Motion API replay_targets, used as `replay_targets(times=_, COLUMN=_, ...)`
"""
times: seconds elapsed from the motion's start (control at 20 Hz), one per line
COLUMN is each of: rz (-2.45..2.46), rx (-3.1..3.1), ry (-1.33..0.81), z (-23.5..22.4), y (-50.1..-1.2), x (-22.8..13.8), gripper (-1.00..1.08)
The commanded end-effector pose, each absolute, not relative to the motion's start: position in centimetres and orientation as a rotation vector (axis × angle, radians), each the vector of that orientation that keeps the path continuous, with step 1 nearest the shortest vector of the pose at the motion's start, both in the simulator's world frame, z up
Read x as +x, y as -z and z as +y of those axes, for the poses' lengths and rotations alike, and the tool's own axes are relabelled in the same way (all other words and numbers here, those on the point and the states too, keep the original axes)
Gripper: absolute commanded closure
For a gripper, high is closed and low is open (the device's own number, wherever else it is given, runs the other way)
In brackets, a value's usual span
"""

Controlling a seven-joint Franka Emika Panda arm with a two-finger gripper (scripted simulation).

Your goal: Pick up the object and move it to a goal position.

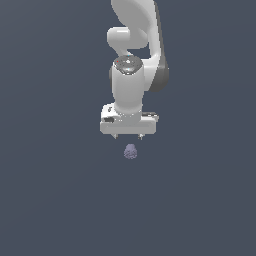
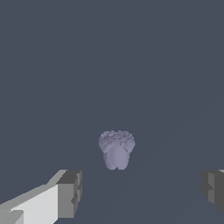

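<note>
Below the white gripper (image 1: 128,136), at its six o'clock as I watch from the exterior view, sits the object (image 1: 130,151), a small lumpy lavender-grey blob on the dark floor. A clear strip of floor shows between its top and the two short fingertips, so nothing is touching yet. It lies almost on the hand's centre line, perhaps a shade towards five o'clock, and it is far narrower than the white crossbar above it.

From the wrist view the same thing holds. The object (image 2: 117,149) stands between the two grey pads (image 2: 70,192), and the gripper (image 2: 142,189) is spread wide, one pad far out on each side with open floor between either pad and the blob. The hand is holding nothing.

The blob has a crinkled, broader crown and a smoother, narrower body under it. In both views it seems a little taller than it is wide, so I judge its long axis to run roughly along the line of approach, though on this featureless floor I cannot be sure whether it stands upright or lies over.

That makes the coming move a plain one, in my judgement: a straight descent towards six o'clock, with at most a slight sideways correction, then a close across the narrower body. No goal marker shows in either view.
</note>
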State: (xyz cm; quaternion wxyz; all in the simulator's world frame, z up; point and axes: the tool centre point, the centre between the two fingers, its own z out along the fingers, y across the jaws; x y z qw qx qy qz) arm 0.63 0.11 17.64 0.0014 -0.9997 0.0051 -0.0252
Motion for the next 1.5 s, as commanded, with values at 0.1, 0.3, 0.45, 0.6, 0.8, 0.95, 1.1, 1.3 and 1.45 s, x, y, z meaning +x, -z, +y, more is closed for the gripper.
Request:
replay_targets(times=0.1, rz=0.007, rx=-3.139, ry=0.076, z=0.2, y=-17.6, x=0.6, gripper=-0.92)
replay_targets(times=0.3, rz=-0.060, rx=-3.145, ry=0.051, z=0.9, y=-17.4, x=0.2, gripper=-0.92)
replay_targets(times=0.45, rz=-0.096, rx=-3.148, ry=0.039, z=1.2, y=-17.3, x=0.0, gripper=-0.92)
replay_targets(times=0.6, rz=-0.094, rx=-3.148, ry=0.040, z=1.2, y=-17.4, x=0.0, gripper=-0.92)
replay_targets(times=0.8, rz=-0.081, rx=-3.147, ry=0.035, z=1.2, y=-16.4, x=0.0, gripper=-0.92)
replay_targets(times=0.95, rz=-0.062, rx=-3.146, ry=0.028, z=1.2, y=-14.8, x=-0.2, gripper=-0.92)
replay_targets(times=1.1, rz=-0.034, rx=-3.144, ry=0.018, z=1.3, y=-12.5, x=-0.5, gripper=-0.92)
replay_targets(times=1.3, rz=-0.002, rx=-3.142, ry=0.007, z=1.3, y=-10.0, x=-0.9, gripper=-0.92)
replay_targets(times=1.45, rz=0.011, rx=-3.142, ry=0.002, z=1.3, y=-8.9, x=-1.1, gripper=-0.92)
